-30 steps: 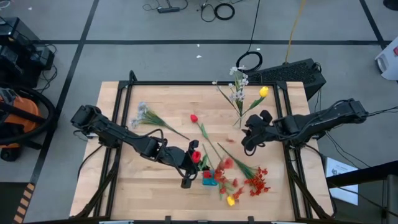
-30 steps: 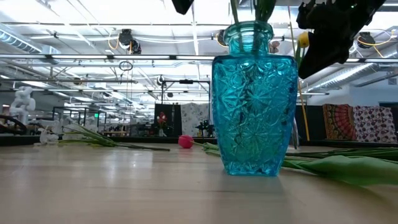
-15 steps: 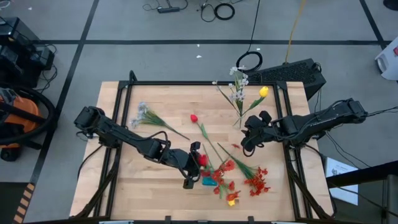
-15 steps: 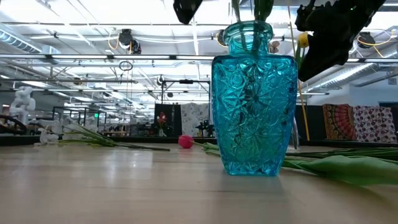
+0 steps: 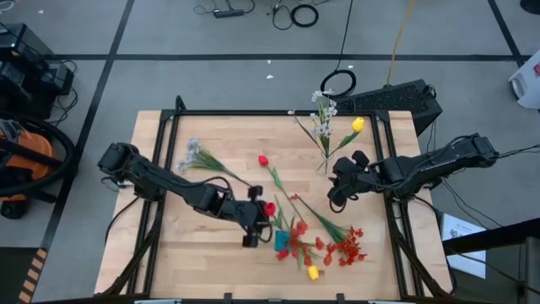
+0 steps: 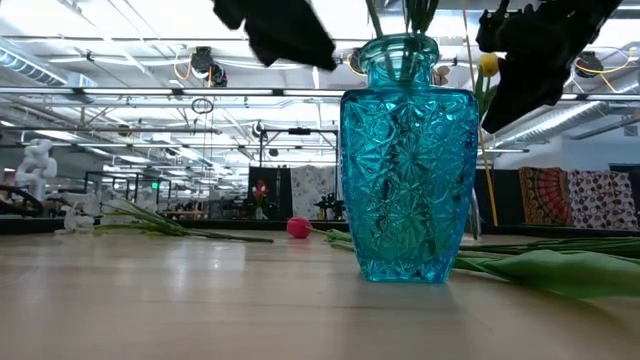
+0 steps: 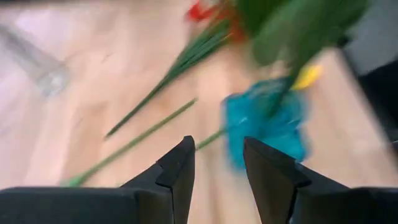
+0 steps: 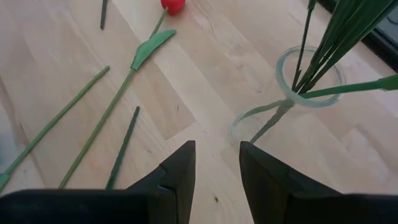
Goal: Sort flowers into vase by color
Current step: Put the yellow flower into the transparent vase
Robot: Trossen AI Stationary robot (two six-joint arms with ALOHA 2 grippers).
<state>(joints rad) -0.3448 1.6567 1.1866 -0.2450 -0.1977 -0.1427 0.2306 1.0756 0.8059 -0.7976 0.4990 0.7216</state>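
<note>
A blue cut-glass vase (image 5: 282, 245) (image 6: 407, 160) stands near the table's front edge with red blossoms (image 5: 300, 230) and green stems in it. A red tulip bud (image 5: 269, 209) shows just left of its mouth. My left gripper (image 5: 261, 219) (image 7: 217, 149) hovers open and tipped down beside the vase, with nothing between its fingers. My right gripper (image 5: 337, 196) (image 8: 216, 152) waits open above the table, near a clear glass vase (image 8: 298, 81) that holds whitish sprigs and a yellow tulip (image 5: 358, 125).
Loose on the table lie a red tulip (image 5: 262, 160) with a long stem, a whitish sprig (image 5: 198, 156) at the far left, and a red spray (image 5: 349, 246) right of the blue vase. Bare wood (image 5: 194, 245) shows at the near left.
My left gripper has tipped downward and sunk to the left of the blue vase's mouth, drawing back from it a little. The red tulip bud that was at its fingers now stands free beside them, over the vase.
</note>
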